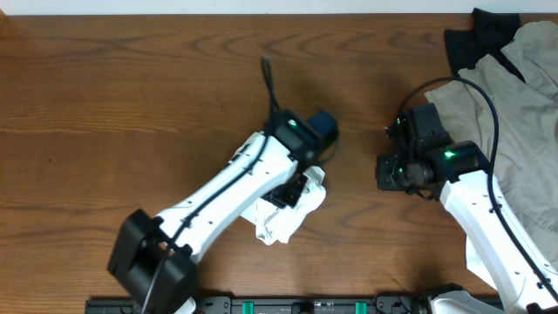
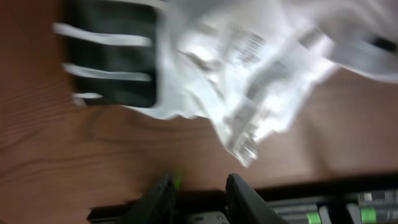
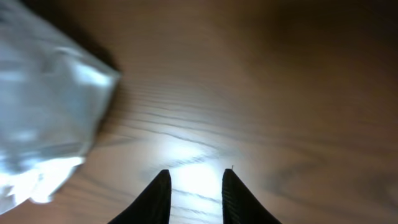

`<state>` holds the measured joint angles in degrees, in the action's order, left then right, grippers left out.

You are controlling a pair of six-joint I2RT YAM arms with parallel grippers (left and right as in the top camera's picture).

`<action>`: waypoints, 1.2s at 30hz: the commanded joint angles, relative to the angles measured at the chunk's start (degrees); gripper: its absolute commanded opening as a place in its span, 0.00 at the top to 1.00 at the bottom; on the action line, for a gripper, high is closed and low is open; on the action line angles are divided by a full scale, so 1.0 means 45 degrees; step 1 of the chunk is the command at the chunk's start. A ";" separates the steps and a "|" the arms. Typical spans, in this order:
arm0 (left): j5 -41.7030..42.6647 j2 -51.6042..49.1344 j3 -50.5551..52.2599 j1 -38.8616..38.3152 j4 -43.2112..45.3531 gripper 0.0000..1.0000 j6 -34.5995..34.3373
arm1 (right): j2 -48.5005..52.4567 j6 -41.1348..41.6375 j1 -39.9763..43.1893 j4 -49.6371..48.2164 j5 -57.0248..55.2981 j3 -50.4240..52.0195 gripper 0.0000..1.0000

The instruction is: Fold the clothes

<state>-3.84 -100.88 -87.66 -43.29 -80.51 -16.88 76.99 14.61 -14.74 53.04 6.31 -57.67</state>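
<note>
- Roughly at table centre, near the front edge: the cloth [image 1: 288,214], white and crumpled into a lump, not flat.
- Long axis in the overhead view runs diagonally, from the near-left end up to the far-right end. The far-right end sits under the left arm [image 1: 235,183].
- In the left wrist view the cloth shows faint grey print. The frame is blurred. A dark patch with white stripes [image 2: 112,56] lies just beside the cloth; I cannot tell whether it is part of it.
- Surface: brown wood-grain table [image 1: 131,87]. A black rail [image 1: 314,305] with green marks runs along its front edge.
- At the far right corner is a pile [image 1: 514,87] of grey fabric, with black fabric at its top edge, well apart from the cloth.
- Left gripper [image 2: 202,196]: fingers spread, nothing between them. The cloth lies beyond the tips, apart from them, and hangs into the upper part of the wrist frame.
- Right gripper [image 3: 196,193]: fingers spread over bare wood, holding nothing. The cloth appears as a blurred white mass at the left of its frame, clear of the fingers.
- In the overhead view the right arm [image 1: 453,166] sits to the right of the cloth, between it and the pile.
</note>
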 commanded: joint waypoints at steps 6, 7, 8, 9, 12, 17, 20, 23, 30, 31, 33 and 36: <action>-0.0967 0.1384 0.0034 0.2657 0.1239 0.69 -0.2030 | 0.0073 -0.2647 -0.0374 -0.1957 0.4935 -0.0044 0.71; -0.0962 0.1375 0.0039 0.3031 0.1418 0.69 -0.2229 | 0.0112 -0.2647 -0.0495 -0.2132 0.4954 -0.0044 0.70; -0.0913 0.1365 0.0039 0.3342 0.1579 0.69 -0.2370 | 0.0180 -0.2647 -0.0646 -0.2234 0.4949 -0.0044 0.69; -0.0685 0.1350 0.0049 0.3677 0.1797 0.68 -0.2409 | 0.0272 -0.2652 -0.0801 -0.2249 0.4949 -0.0044 0.66; 0.0155 0.1345 0.0049 0.4410 0.2351 0.68 -0.2351 | 0.0656 -0.2667 -0.1360 -0.2064 0.4949 -0.0039 0.61; 0.0389 0.1341 0.0053 0.4925 0.2565 0.63 -0.2288 | 0.1695 -0.2749 -0.2516 -0.2021 0.4847 -0.0039 0.58; 0.0408 0.1341 0.0131 0.4920 0.2535 0.62 -0.2025 | 0.2487 -0.2667 -0.2919 -0.2025 0.3939 -0.0039 0.58; 0.0423 0.1341 0.0437 0.4915 0.2545 0.62 -0.2025 | 0.3337 -0.2535 -0.3016 -0.2166 0.2987 -0.0039 0.62; 0.0427 0.1341 0.1127 0.4911 0.2531 0.62 -0.2025 | 0.5129 -0.0466 -0.2424 -0.2579 -0.1841 -0.0039 0.89; 0.0432 0.1341 0.1205 0.4911 0.2511 0.62 -0.2025 | 0.5319 -0.0223 -0.2268 -0.2778 -0.2118 -0.0039 0.89; 0.0432 0.1341 0.1341 0.4911 0.2472 0.62 -0.2025 | 0.5586 -0.0340 -0.2030 -0.3235 -0.1734 -0.0039 0.88; 0.0432 0.1341 0.1433 0.4911 0.2433 0.62 -0.2021 | 0.5634 -0.0452 -0.1967 -0.3580 -0.1540 -0.0039 0.83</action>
<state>-1.85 -94.98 -81.87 -21.21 -69.19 -26.57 102.06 10.59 -23.88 37.58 2.55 -57.67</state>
